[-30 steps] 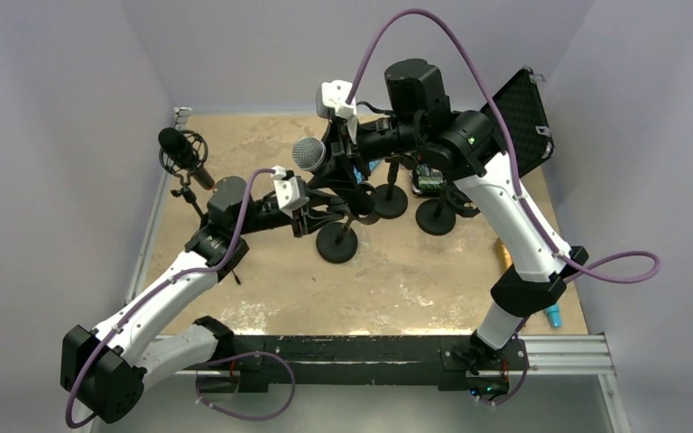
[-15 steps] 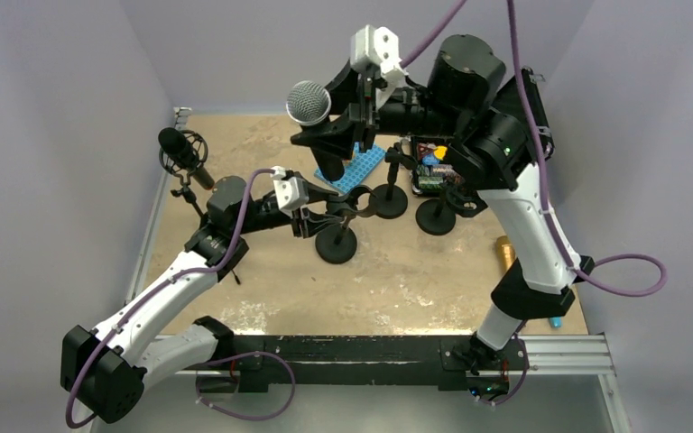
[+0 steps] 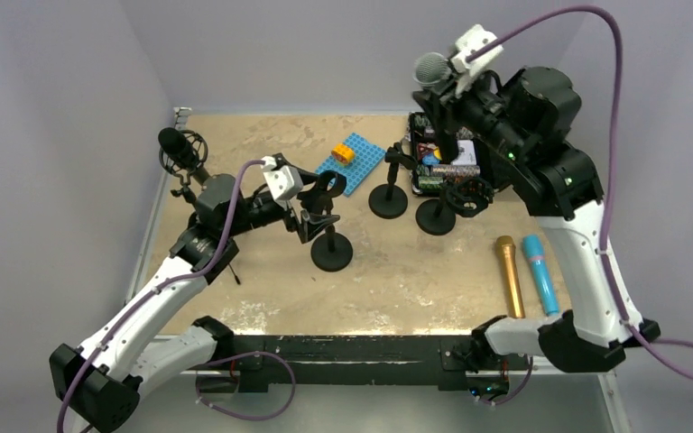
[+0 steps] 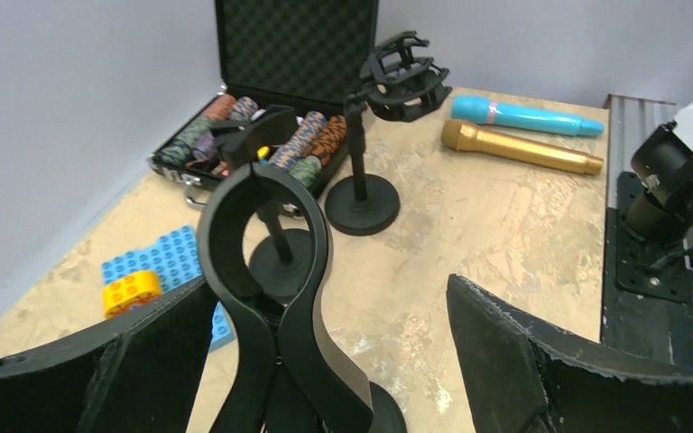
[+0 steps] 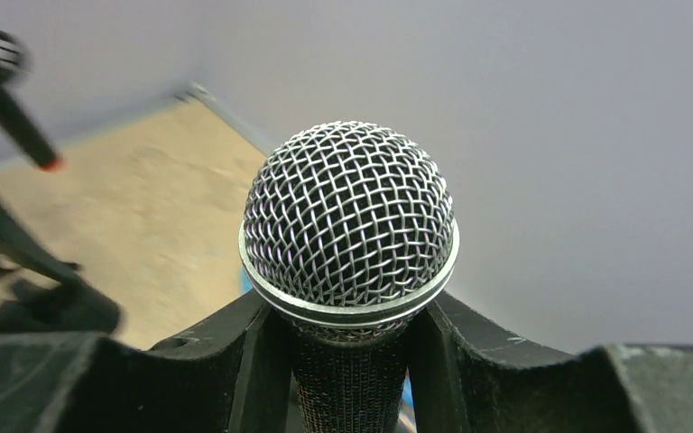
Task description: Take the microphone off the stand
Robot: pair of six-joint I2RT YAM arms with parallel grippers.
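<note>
Gripping mic (image 5: 350,216) in right gripper (image 5: 347,370), mesh visible by wrist and top views; holding left gripper (image 4: 325,361) wide, stand (image 4: 266,225) between fingers.

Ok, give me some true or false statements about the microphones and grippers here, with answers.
1. The right gripper grips the mesh-headed microphone. True.
2. The stand clip at the left gripper holds a microphone. False: the clip is empty.
3. The gold microphone and blue microphone lie side by side on the table. True.
4. The left gripper is shut. False: it is open, a finger either side of the clip.
5. The poker chip case is closed. False: it stands open.
</note>
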